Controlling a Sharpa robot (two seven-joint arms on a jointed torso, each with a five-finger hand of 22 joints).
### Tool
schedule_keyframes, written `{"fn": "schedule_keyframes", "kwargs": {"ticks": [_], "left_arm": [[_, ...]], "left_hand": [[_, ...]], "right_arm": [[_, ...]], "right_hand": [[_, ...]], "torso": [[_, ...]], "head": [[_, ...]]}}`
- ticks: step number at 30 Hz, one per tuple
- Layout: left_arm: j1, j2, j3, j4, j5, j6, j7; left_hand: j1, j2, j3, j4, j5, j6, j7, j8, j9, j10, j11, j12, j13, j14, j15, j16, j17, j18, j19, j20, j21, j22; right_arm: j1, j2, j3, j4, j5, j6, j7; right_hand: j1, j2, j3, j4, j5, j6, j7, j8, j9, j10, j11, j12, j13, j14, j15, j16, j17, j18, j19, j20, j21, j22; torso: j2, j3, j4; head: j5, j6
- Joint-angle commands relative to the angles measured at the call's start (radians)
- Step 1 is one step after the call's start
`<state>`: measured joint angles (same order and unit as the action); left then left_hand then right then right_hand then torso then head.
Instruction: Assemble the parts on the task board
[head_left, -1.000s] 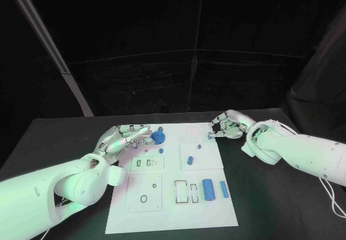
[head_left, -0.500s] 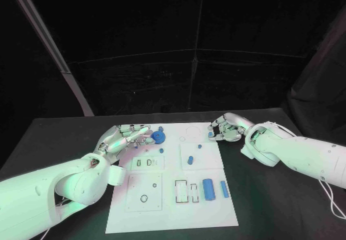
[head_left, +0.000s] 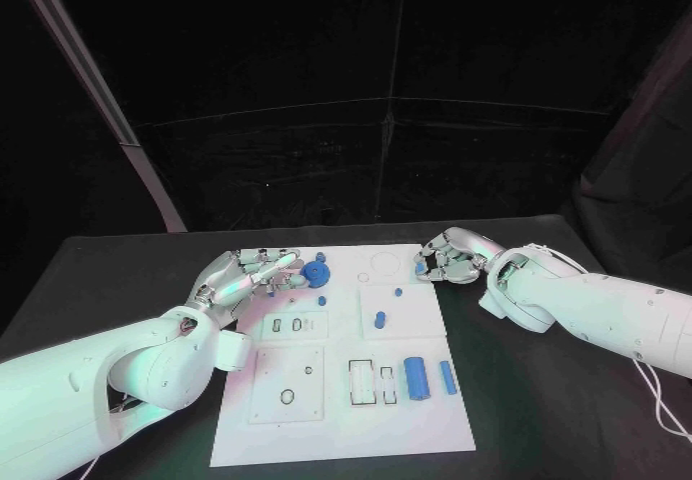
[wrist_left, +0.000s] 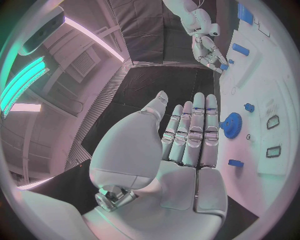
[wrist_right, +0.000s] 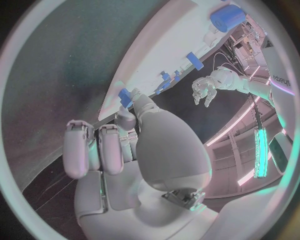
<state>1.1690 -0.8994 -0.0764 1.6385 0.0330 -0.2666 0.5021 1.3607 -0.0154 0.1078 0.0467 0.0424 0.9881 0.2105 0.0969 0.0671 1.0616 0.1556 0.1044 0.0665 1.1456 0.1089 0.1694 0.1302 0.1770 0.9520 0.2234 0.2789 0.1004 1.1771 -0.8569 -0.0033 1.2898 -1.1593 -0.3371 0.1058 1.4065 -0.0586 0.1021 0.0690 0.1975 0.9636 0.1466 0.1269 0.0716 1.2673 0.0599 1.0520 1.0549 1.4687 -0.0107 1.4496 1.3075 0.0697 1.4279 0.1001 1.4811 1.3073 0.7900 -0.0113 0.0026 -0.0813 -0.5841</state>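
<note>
Resting at the far right corner of the task board (head_left: 418, 400), the right hand (head_left: 450, 258) has thumb and a fingertip around a small blue part (wrist_right: 125, 96), not yet gripping it, right at the board's edge where white meets the black table (head_left: 116, 270). Its other fingers curl in beside it. The left hand (head_left: 248, 276) hovers over the board's far left edge with fingers straight and apart, grasping nothing; the blue gear (head_left: 319, 271) sits just right of its fingertips, with a small blue peg (head_left: 322, 300) a little nearer. Toward the near right of the board lie a blue cylinder (head_left: 415, 378) and a slimmer blue bar (head_left: 447, 377), side by side, close to the right edge. Bare white board stretches nearer still, with dark table on both sides
</note>
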Motion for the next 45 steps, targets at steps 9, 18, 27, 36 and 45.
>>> {"fn": "schedule_keyframes", "kwargs": {"ticks": [9, 18, 27, 36, 45], "left_arm": [[0.001, 0.0, 0.001, 0.002, -0.007, 0.017, 0.003], [0.001, -0.001, 0.001, 0.003, -0.007, 0.017, 0.002], [0.001, -0.004, 0.001, 0.005, -0.007, 0.016, 0.002], [0.001, -0.006, 0.001, 0.008, -0.007, 0.015, 0.003], [0.001, -0.015, 0.001, 0.014, -0.007, 0.012, 0.003]], "left_hand": [[-0.003, 0.006, 0.001, -0.005, 0.006, 0.005, 0.0, -0.005, 0.0, 0.007, 0.002, -0.007, 0.0, 0.007, 0.0, -0.005, 0.001, 0.007, 0.007, -0.003, -0.004, -0.001], [-0.003, 0.006, 0.001, -0.005, 0.006, 0.005, 0.0, -0.005, 0.0, 0.007, 0.002, -0.007, 0.0, 0.007, 0.0, -0.005, 0.001, 0.007, 0.007, -0.003, -0.004, -0.001], [-0.003, 0.007, 0.001, -0.006, 0.006, 0.006, 0.0, -0.006, 0.0, 0.007, 0.002, -0.008, -0.001, 0.007, 0.0, -0.006, 0.001, 0.007, 0.008, -0.003, -0.005, -0.002], [-0.003, 0.007, 0.001, -0.006, 0.006, 0.006, 0.0, -0.006, 0.0, 0.007, 0.002, -0.008, -0.001, 0.007, 0.0, -0.006, 0.001, 0.007, 0.008, -0.003, -0.005, -0.002], [-0.003, 0.007, 0.001, -0.006, 0.006, 0.006, 0.0, -0.006, 0.0, 0.007, 0.002, -0.008, -0.001, 0.007, 0.0, -0.006, 0.001, 0.007, 0.008, -0.003, -0.005, -0.002]], "right_arm": [[0.001, 0.008, 0.0, -0.01, -0.017, 0.009, -0.015], [0.001, 0.013, 0.001, -0.014, -0.024, 0.019, -0.022], [0.0, 0.018, 0.001, -0.018, -0.042, 0.017, -0.036], [0.0, 0.019, 0.001, -0.008, -0.05, -0.039, -0.055], [0.001, -0.012, 0.002, 0.081, -0.034, -0.111, -0.075]], "right_hand": [[0.01, 0.025, 0.036, -0.01, -0.022, 0.026, -0.004, 0.009, 0.0, 0.014, -0.008, 0.016, 0.012, 0.057, -0.009, -0.001, 0.037, -0.02, -0.001, -0.008, 0.004, 0.041], [0.011, 0.026, 0.046, -0.015, -0.027, 0.037, -0.007, 0.012, 0.0, 0.017, -0.01, 0.019, 0.016, 0.058, -0.011, 0.0, 0.038, -0.02, 0.0, -0.009, 0.004, 0.043], [0.005, 0.027, 0.064, -0.021, -0.028, 0.067, -0.015, 0.02, 0.001, 0.023, -0.017, 0.023, 0.021, 0.058, -0.016, -0.001, 0.039, -0.021, 0.001, -0.014, 0.004, 0.044], [0.0, 0.037, 0.086, -0.026, -0.031, 0.095, -0.024, 0.027, 0.002, 0.033, -0.024, 0.031, 0.028, 0.059, -0.023, 0.0, 0.042, -0.021, 0.003, -0.019, 0.006, 0.047], [-0.003, 0.045, 0.098, -0.028, -0.031, 0.101, -0.027, 0.027, 0.001, 0.037, -0.027, 0.033, 0.032, 0.059, -0.025, 0.0, 0.042, -0.021, 0.003, -0.022, 0.006, 0.048]], "torso": [[0.0, -0.0004, -0.0001], [0.0, -0.0005, 0.0002], [-0.001, 0.0002, -0.0007], [-0.002, 0.0005, -0.0006], [-0.004, -0.003, 0.0028]], "head": [[-0.001, -0.003], [-0.001, -0.005], [-0.003, -0.006], [-0.002, -0.006], [0.0, -0.007]]}}
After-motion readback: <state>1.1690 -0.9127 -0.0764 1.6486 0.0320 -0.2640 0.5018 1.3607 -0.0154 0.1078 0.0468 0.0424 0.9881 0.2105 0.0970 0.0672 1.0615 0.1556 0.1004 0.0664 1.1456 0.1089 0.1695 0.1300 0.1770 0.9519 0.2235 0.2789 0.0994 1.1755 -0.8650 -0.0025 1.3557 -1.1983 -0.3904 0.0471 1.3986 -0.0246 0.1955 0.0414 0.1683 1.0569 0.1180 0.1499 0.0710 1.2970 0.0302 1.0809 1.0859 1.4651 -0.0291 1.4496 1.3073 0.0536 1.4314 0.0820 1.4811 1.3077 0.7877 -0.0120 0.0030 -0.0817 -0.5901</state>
